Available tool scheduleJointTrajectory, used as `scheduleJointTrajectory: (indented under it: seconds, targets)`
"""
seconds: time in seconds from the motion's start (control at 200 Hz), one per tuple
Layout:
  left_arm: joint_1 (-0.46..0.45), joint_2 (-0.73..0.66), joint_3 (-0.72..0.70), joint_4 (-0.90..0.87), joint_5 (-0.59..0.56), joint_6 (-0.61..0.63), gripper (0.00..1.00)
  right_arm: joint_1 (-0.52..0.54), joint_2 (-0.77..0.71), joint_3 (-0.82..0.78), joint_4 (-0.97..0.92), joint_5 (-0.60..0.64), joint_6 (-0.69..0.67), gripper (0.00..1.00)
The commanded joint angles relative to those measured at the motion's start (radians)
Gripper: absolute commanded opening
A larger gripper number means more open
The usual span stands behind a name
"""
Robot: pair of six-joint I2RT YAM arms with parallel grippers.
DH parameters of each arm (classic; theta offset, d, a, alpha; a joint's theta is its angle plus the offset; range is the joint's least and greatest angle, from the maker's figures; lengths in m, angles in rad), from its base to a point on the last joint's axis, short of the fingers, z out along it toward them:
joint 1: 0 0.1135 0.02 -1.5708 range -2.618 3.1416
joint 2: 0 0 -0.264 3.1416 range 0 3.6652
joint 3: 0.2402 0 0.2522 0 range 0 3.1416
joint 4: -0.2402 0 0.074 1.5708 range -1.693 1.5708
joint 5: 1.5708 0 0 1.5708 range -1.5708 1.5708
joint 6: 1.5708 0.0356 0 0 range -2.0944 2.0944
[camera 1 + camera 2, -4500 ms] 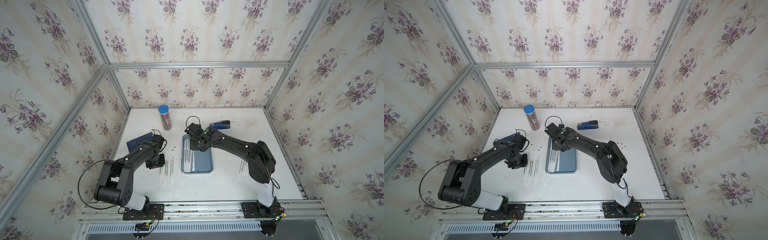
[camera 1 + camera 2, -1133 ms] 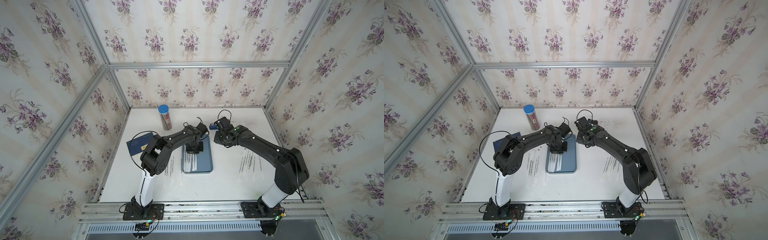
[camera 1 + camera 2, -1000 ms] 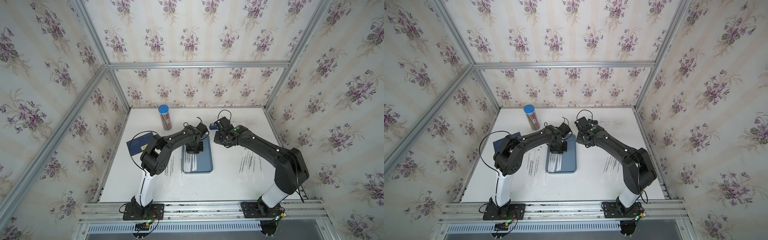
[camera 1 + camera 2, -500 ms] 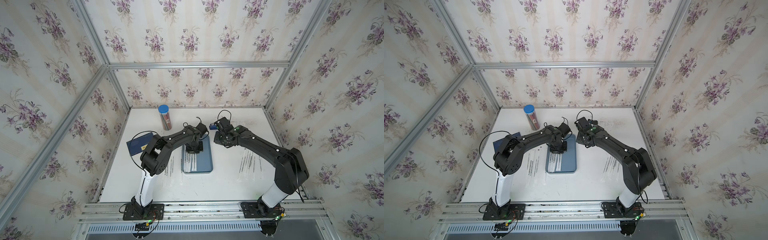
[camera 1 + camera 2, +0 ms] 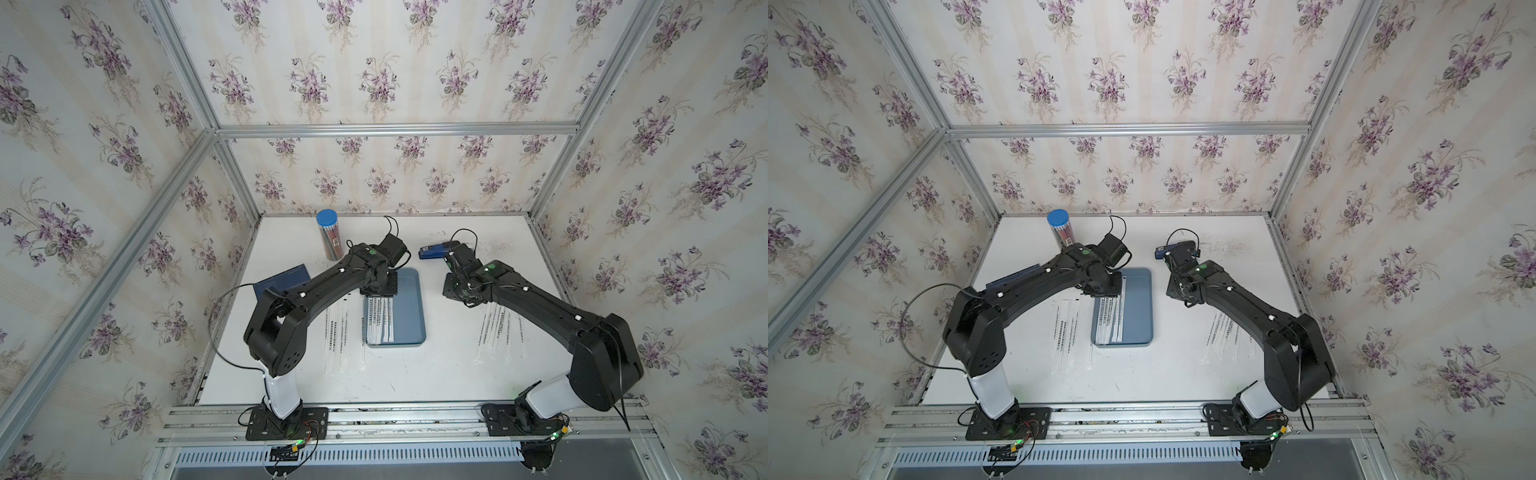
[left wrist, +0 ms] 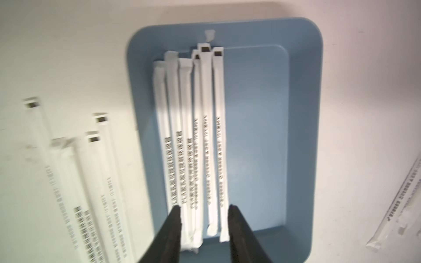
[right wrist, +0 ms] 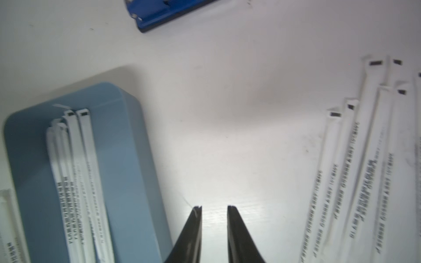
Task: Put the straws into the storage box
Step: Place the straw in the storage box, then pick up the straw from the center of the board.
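Observation:
The grey-blue storage box [image 5: 415, 307] [image 5: 1138, 307] lies at mid-table, and several white straws [image 5: 379, 320] [image 6: 196, 136] rest along its left side. My left gripper [image 5: 376, 293] [image 6: 205, 208] hovers over the box's far end, open, with nothing between its fingers and the straws' ends below them. More straws lie loose left of the box [image 5: 338, 332] [image 6: 91, 182] and in a pile to the right [image 5: 498, 332] [image 7: 355, 182]. My right gripper [image 5: 457, 291] [image 7: 214, 207] hangs over bare table between the box [image 7: 127, 170] and the right pile, open a little and empty.
A clear tube of pencils with a blue cap [image 5: 329, 239] stands at the back left. A dark navy notebook [image 5: 282, 280] lies by the left wall. A blue stapler [image 5: 432, 251] [image 7: 168, 11] lies behind the right gripper.
In the last second the left gripper has opened over the box's far end. Earlier, the left arm came over from the left pile and the right arm drew away rightward from the box.

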Motion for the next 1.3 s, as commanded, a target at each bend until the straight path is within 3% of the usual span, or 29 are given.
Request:
scheduleJointTrajectory:
  seconds: [0.0, 0.085, 0.125, 0.22, 0.465, 1.294]
  targets:
    - [0.016, -0.113, -0.069, -0.067, -0.199, 0.081, 0.69, -0.055, -0.094, -0.105, -0.069, 0.038, -0.001, 0.26]
    - [0.036, -0.217, -0.137, -0.066, -0.295, 0.111, 0.95, -0.089, -0.146, -0.187, -0.076, 0.023, 0.005, 0.26]
    - [0.056, -0.265, -0.175, -0.046, -0.316, 0.125, 1.0, -0.099, -0.158, -0.218, -0.073, 0.014, 0.011, 0.26]
    - [0.116, -0.387, -0.277, 0.031, -0.324, 0.162, 1.0, -0.107, -0.168, -0.257, -0.046, -0.006, 0.023, 0.24]
    - [0.292, -0.549, -0.465, 0.189, -0.131, 0.201, 1.0, -0.123, -0.095, -0.286, 0.01, -0.003, 0.028, 0.18]
    - [0.297, -0.514, -0.513, 0.256, -0.021, 0.17, 0.99, -0.173, 0.028, -0.323, 0.115, -0.013, -0.033, 0.21]
